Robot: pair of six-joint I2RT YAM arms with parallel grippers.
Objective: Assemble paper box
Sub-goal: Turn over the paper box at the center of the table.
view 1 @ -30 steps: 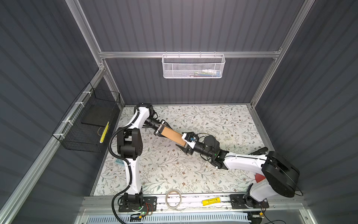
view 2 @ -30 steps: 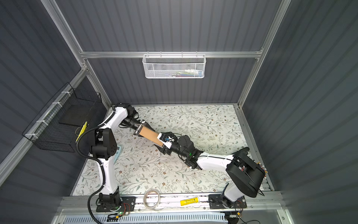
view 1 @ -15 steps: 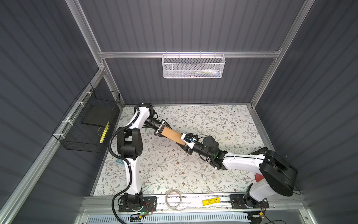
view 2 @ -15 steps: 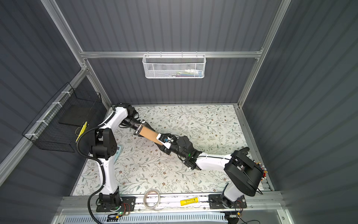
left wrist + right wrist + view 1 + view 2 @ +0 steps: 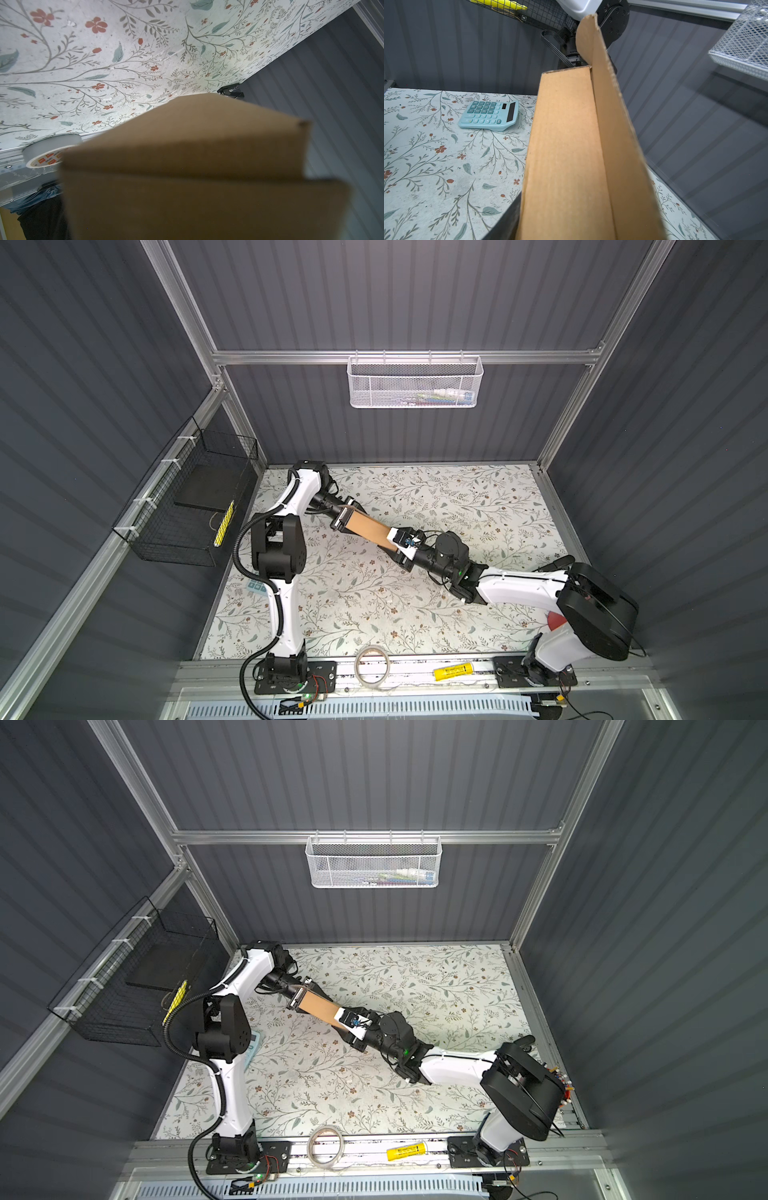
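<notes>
**Folded paper box held in the air between two grippers**

The paper box (image 5: 369, 529) hung slantwise above the flowered bench (image 5: 457, 506), touching nothing else. The left gripper (image 5: 343, 517) was partly closed, clamping one short end. The right gripper (image 5: 400, 547) straddled the other end, its jaws part open and seemingly pressed against the cardboard. In the right wrist view one long flap (image 5: 608, 124) stood loose off the box's side. The box was probably light, stiff across its flat panels, weak at the creases and easy to crush. The short ends and folded edges looked the best holds; the loose flap would only bend.
</notes>
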